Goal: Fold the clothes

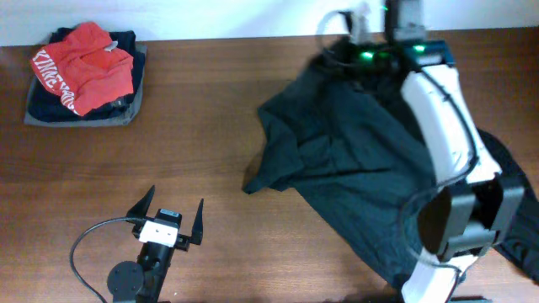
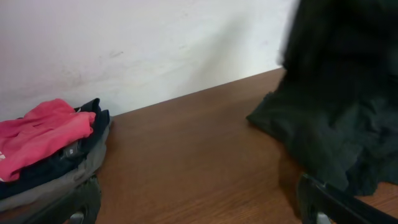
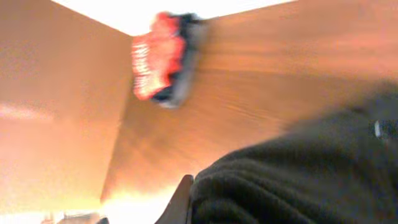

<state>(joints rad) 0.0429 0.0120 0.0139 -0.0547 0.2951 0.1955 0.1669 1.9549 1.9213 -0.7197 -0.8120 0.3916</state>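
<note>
A dark green garment (image 1: pixel 354 160) lies crumpled across the right half of the table, its far edge lifted. My right gripper (image 1: pixel 349 52) is near the middle of the table's far side, shut on the garment's far edge; in the right wrist view bunched dark cloth (image 3: pixel 298 180) fills the space beside one finger. The garment also shows at the right of the left wrist view (image 2: pixel 336 118). My left gripper (image 1: pixel 173 210) is open and empty at the front left, raised over bare wood, its fingertips at the frame's bottom corners in the left wrist view (image 2: pixel 199 211).
A stack of folded clothes (image 1: pixel 84 76) with a red printed shirt on top sits at the far left corner; it also shows in the left wrist view (image 2: pixel 46 146) and the right wrist view (image 3: pixel 161 59). A white wall runs behind the table. A black cable (image 1: pixel 84 244) loops by the left arm.
</note>
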